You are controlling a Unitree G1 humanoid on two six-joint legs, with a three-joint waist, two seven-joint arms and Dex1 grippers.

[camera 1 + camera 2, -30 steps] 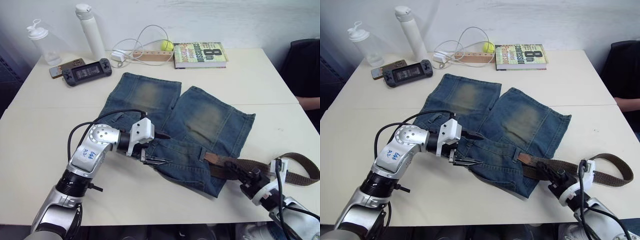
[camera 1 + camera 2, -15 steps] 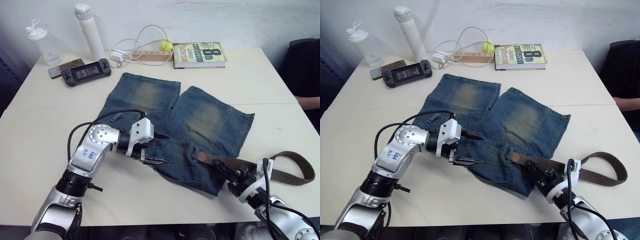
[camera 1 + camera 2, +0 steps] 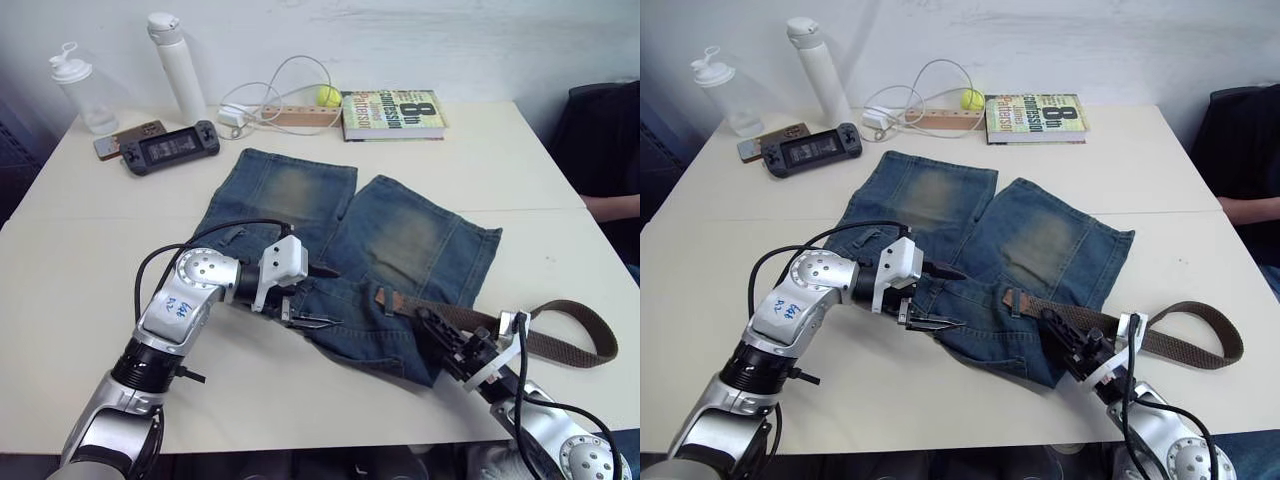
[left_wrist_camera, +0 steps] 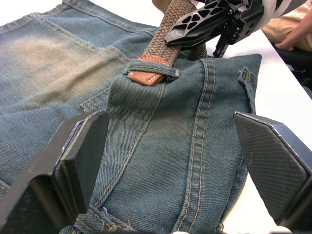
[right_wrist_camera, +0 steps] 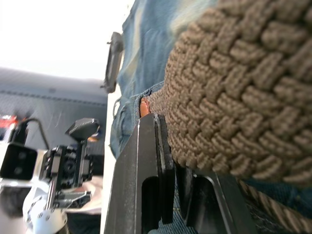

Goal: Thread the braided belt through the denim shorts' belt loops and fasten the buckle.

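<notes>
Book (image 3: 392, 113) at top centre of frame: big "8th" and "confession" readable on cover. Blue handwriting on left forearm, unreadable.

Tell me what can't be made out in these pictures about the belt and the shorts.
- Buckle: not visible; the belt loops away behind the right tool, head views.
- Waistband loops on the shorts: mostly hidden by folded denim; the left wrist view shows one loop over the tan tip.
- Right wrist view: the belt blocks the shorts.
</notes>
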